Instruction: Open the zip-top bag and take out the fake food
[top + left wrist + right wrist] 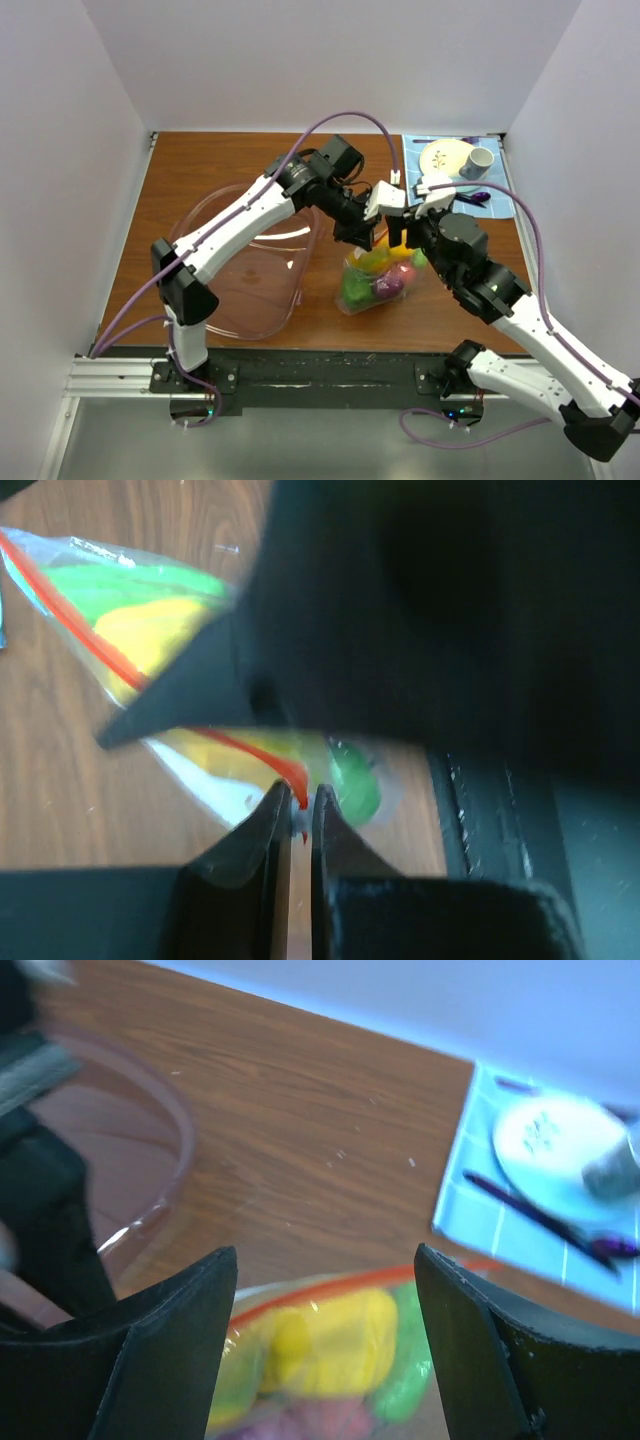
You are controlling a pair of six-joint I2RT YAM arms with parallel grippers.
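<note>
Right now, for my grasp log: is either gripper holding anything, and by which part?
The left gripper pinches the zip-top bag by its orange-red zip strip. The right gripper is open over the bag, holding nothing.

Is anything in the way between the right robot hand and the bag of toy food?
Nothing visible is. The right gripper has its fingers open, and the zip-top bag shows straight between them with nothing in front of it. The left gripper is off to one side, pinching the bag's orange-red zip strip.
</note>
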